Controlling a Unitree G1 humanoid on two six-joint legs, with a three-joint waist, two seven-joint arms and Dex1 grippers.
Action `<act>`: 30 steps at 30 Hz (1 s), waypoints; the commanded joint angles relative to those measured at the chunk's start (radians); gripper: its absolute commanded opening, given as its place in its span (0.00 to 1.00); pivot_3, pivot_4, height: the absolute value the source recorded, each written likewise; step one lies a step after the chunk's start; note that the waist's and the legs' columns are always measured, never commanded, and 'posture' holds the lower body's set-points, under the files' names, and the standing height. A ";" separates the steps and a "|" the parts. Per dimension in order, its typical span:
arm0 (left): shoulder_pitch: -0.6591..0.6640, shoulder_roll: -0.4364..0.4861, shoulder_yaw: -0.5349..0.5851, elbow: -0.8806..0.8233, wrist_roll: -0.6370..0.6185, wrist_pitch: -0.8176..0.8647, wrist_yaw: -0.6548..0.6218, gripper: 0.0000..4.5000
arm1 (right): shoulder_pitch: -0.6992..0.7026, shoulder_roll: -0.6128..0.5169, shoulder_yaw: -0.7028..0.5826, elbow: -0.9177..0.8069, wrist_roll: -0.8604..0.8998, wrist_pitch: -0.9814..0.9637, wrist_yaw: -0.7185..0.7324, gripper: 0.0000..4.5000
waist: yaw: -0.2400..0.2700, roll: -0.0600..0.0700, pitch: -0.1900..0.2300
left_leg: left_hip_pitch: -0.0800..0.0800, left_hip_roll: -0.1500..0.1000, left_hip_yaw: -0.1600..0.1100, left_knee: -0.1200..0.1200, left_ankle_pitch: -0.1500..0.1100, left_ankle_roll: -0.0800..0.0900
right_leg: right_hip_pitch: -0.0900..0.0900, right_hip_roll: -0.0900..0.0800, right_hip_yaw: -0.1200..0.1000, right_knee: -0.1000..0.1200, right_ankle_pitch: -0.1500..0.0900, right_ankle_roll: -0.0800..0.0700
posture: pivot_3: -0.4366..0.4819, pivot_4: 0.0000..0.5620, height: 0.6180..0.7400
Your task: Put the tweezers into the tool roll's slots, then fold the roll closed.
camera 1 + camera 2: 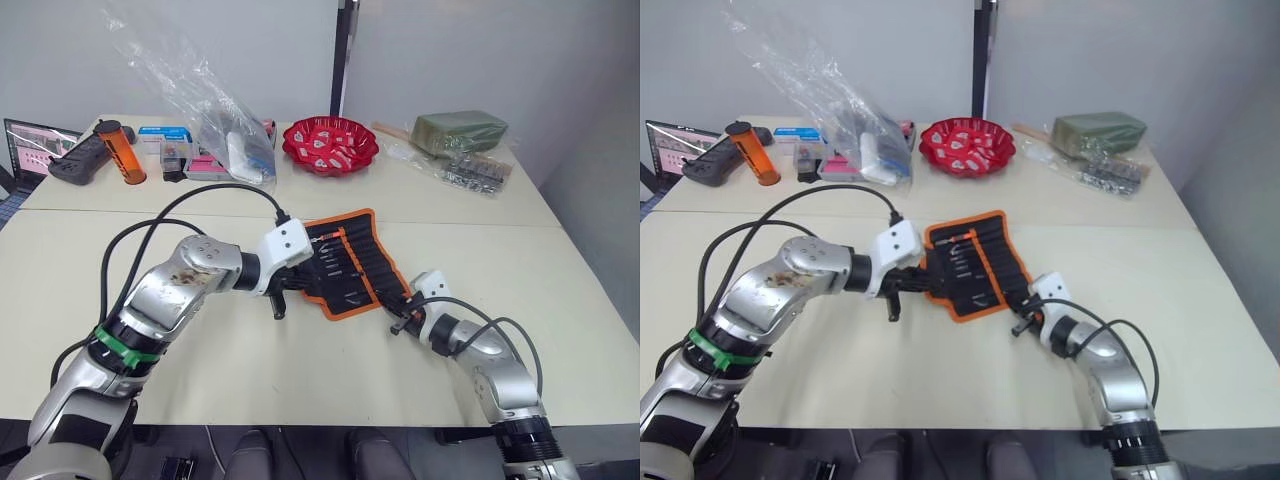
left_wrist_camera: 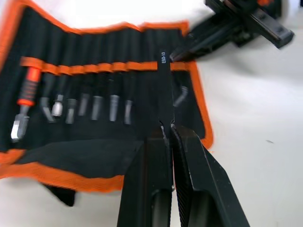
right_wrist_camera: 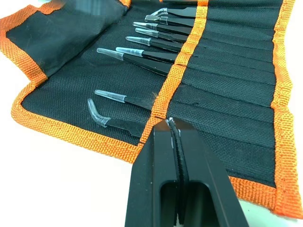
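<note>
Still approaching: your left pincer (image 2: 166, 135), clamped on a black tweezer (image 2: 164, 90), carries it above the roll toward a slot (image 2: 164, 66) of the tool roll (image 1: 350, 262).
Roll: open on the worktop (image 1: 300, 370), between both arms.
Right pincer (image 3: 171, 127): fingers together, empty, over the roll's near edge.
Lettering: "ESD-13" on the held tweezer.
Other tweezers (image 3: 142, 45): already pocketed.

Head cams look down; wrist cams close on tool roll (image 1: 348, 262).
</note>
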 commanded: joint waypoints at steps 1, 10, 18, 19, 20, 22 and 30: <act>-0.087 -0.015 -0.064 0.083 0.071 0.003 -0.056 0.01 | 0.029 0.001 0.037 0.032 -0.021 0.036 -0.010 0.00 | 0.000 0.000 0.000 | 0.000 0.000 0.000 0.000 0.000 0.000 | 0.000 0.000 0.000 0.000 0.000 0.000 | 0.48 0.27 0.91; -0.190 -0.112 -0.086 0.255 0.153 -0.013 -0.090 0.01 | 0.047 0.011 0.039 0.025 -0.021 0.029 -0.030 0.00 | 0.000 0.000 0.000 | -0.001 0.000 0.000 0.000 0.000 0.000 | 0.000 0.000 0.000 0.000 0.000 0.001 | 0.48 0.27 0.91; -0.216 -0.193 -0.102 0.351 0.219 -0.061 -0.106 0.01 | 0.029 0.018 0.043 0.041 -0.021 0.026 -0.035 0.00 | 0.000 0.000 0.000 | -0.001 0.000 0.000 0.000 0.000 0.000 | 0.000 0.000 0.000 0.001 0.000 0.001 | 0.48 0.27 0.91; -0.217 -0.204 -0.100 0.358 0.223 -0.066 -0.108 0.01 | 0.028 0.018 0.042 0.042 -0.021 0.026 -0.036 0.00 | 0.000 0.000 0.000 | 0.000 0.000 0.000 0.001 0.000 0.000 | 0.000 0.000 0.000 0.002 0.000 0.001 | 0.48 0.27 0.91; -0.218 -0.213 -0.098 0.362 0.225 -0.068 -0.112 0.01 | 0.027 0.018 0.042 0.042 -0.021 0.025 -0.036 0.00 | 0.001 0.000 0.000 | 0.000 0.000 0.000 0.001 0.000 0.000 | 0.000 0.000 0.000 0.002 0.000 0.001 | 0.48 0.27 0.91; -0.218 -0.227 -0.095 0.366 0.229 -0.070 -0.123 0.01 | 0.027 0.018 0.042 0.043 -0.021 0.025 -0.036 0.00 | 0.002 0.000 0.000 | 0.000 0.000 0.000 0.002 0.000 0.000 | 0.000 0.000 0.000 0.002 0.000 0.001 | 0.48 0.27 0.91; -0.220 -0.228 -0.107 0.370 0.278 -0.084 -0.155 0.01 | 0.027 0.019 0.042 0.043 -0.021 0.026 -0.038 0.00 | 0.002 0.000 0.000 | 0.000 0.000 -0.001 0.002 0.000 0.000 | 0.001 0.000 0.000 0.002 0.000 0.001 | 0.48 0.27 0.91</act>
